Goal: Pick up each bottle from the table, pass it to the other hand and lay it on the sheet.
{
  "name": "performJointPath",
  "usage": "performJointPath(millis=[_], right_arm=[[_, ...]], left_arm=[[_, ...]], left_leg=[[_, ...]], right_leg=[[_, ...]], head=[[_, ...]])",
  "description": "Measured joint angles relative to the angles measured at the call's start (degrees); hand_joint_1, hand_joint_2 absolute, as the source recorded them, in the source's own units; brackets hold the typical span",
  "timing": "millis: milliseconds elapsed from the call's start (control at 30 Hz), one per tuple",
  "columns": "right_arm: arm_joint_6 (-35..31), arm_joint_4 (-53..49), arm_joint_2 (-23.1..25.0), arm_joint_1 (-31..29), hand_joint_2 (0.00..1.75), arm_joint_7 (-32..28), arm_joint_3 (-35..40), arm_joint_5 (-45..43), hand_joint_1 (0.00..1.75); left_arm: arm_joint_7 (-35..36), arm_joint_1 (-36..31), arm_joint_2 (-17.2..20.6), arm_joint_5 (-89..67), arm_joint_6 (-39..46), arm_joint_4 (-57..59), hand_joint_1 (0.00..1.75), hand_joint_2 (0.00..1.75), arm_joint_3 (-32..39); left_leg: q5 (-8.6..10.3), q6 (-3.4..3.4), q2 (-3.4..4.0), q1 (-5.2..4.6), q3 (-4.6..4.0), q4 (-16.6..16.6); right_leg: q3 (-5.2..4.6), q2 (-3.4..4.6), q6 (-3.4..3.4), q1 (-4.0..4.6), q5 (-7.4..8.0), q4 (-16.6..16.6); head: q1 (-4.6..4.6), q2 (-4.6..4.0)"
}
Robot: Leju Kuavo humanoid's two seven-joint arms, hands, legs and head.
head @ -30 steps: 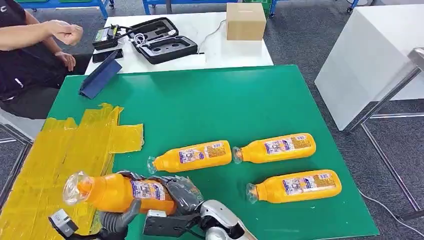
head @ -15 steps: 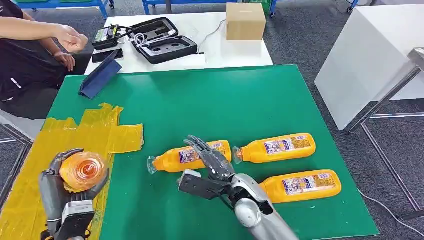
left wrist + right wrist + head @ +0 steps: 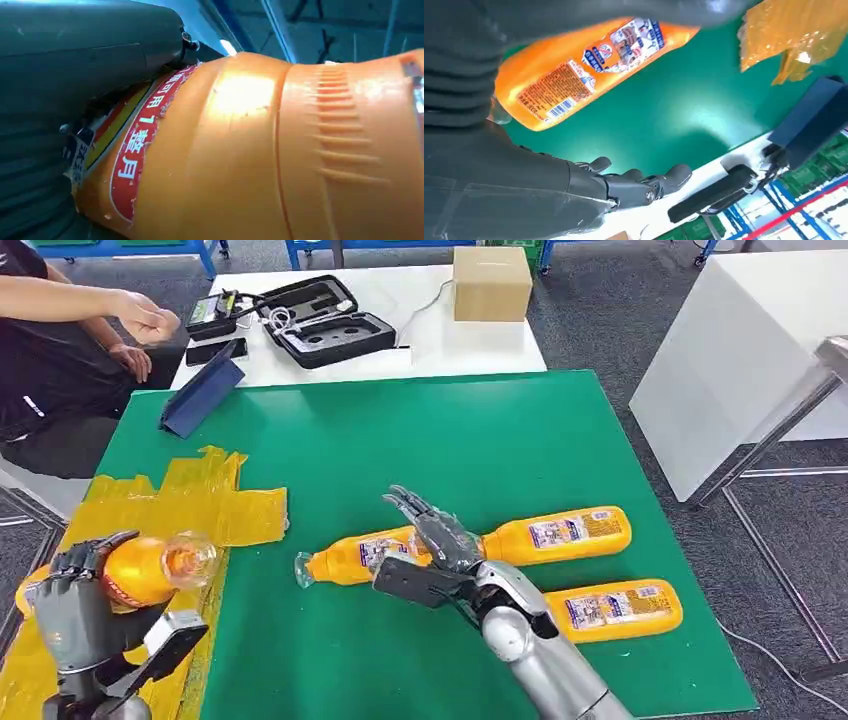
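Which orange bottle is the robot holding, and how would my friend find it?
Look at the big green table, then its near left corner, where the crinkly yellow sheet lies. Above that sheet, the left robot hand holds the bottle. The three other orange bottles lie flat on the green; this one is lifted off it.

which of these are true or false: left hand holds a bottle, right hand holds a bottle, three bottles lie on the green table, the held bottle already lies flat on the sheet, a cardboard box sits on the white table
1. The left hand holds a bottle. True.
2. The right hand holds a bottle. False: its fingers are spread, holding nothing.
3. Three bottles lie on the green table. True.
4. The held bottle lies flat on the yellow sheet. False: it is in the hand, above the sheet.
5. A cardboard box sits on the white table. True.
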Motion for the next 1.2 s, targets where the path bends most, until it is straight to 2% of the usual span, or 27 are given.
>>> performJointPath(millis=[133,300,433,600,633,667,833,900,933,1100,1200], right_arm=[[0.0,2.8,-0.1,-1.7,1.75,0.0,0.6,-0.2,0.00],[0.5,6.0,-0.4,-3.7,1.75,0.0,1.3,-0.1,0.00],[1.5,8.4,-0.5,-5.6,1.75,0.0,1.8,-0.5,0.00],[2.3,10.3,-0.7,-7.6,1.75,0.0,2.0,-1.3,0.00],[2.4,10.6,-0.7,-7.8,1.75,0.0,2.0,-1.3,0.00],[2.5,10.9,-0.7,-8.0,1.75,0.0,2.1,-1.4,0.00],[2.6,12.5,-0.7,-9.2,1.75,0.0,2.4,-1.2,0.00],[2.6,13.7,-0.5,-10.0,1.75,0.5,2.6,-0.7,0.00],[2.6,14.4,-0.2,-10.4,1.75,0.7,2.6,-0.6,0.00],[2.8,19.7,0.4,-13.0,1.75,-0.3,3.0,0.2,0.00],[3.0,22.7,0.6,-14.1,1.75,-1.3,3.1,0.5,0.00]], left_arm=[[7.4,-4.5,1.4,-14.2,0.2,10.5,1.75,1.75,0.2],[17.6,-13.1,4.6,-21.5,-0.3,29.5,1.75,1.75,-0.7],[22.2,-19.4,6.9,-26.8,-2.0,43.4,1.75,1.75,-2.4],[26.2,-25.5,8.3,-29.5,-2.6,54.1,1.75,1.75,-4.2],[26.5,-26.4,8.4,-29.6,-2.9,55.5,0.56,1.75,-4.4],[26.6,-27.1,8.4,-29.6,-3.2,56.6,0.00,1.75,-4.5],[27.1,-29.9,8.7,-29.7,-6.1,60.9,0.00,1.75,-5.1],[25.2,-30.9,8.7,-28.6,-9.1,62.0,0.00,1.75,-5.3],[23.4,-31.2,8.7,-27.5,-10.8,62.4,0.00,0.00,-5.3],[9.6,-31.9,8.8,-17.5,-21.3,62.8,0.00,0.00,-5.1],[3.8,-31.9,9.4,-11.0,-26.4,62.7,0.00,0.00,-5.2]], left_leg=[[0.07,-0.04,-0.18,0.00,-0.01,0.0],[0.11,-0.06,-0.16,0.00,-0.03,0.0],[0.11,-0.06,-0.18,0.00,-0.04,0.0],[0.11,-0.06,-0.45,-0.02,0.13,0.0],[0.12,-0.06,-0.51,-0.02,0.18,0.0],[0.12,-0.06,-0.57,-0.02,0.23,0.0],[0.36,-0.11,-0.73,-0.01,0.42,0.0],[0.46,-0.10,-0.85,-0.01,0.46,0.0],[0.51,-0.14,-0.85,-0.01,0.47,0.0],[0.68,-0.15,-0.86,-0.02,0.48,-0.1],[0.69,-0.13,-1.03,-0.08,0.57,-0.1]], right_leg=[[0.02,-0.10,0.01,-0.01,0.01,0.0],[0.01,-0.09,0.05,-0.01,0.03,0.0],[0.02,-0.09,0.05,-0.01,0.03,0.0],[0.30,-0.38,0.05,-0.02,0.02,0.0],[0.36,-0.43,0.05,-0.02,0.02,0.0],[0.42,-0.47,0.05,-0.02,0.02,0.0],[0.64,-0.62,0.03,-0.01,0.03,0.0],[0.72,-0.64,0.03,-0.01,0.06,0.0],[0.72,-0.64,-0.05,0.00,0.18,0.0],[0.77,-0.66,0.06,0.00,0.30,0.1],[0.94,-0.90,0.06,-0.06,0.29,0.1]], head=[[0.00,0.00],[0.00,0.00],[0.00,0.00],[-0.02,0.00],[-0.02,0.00],[-0.02,0.00],[-0.02,0.00],[-0.02,0.00],[-0.04,0.00],[-0.02,0.00],[0.00,0.00]])
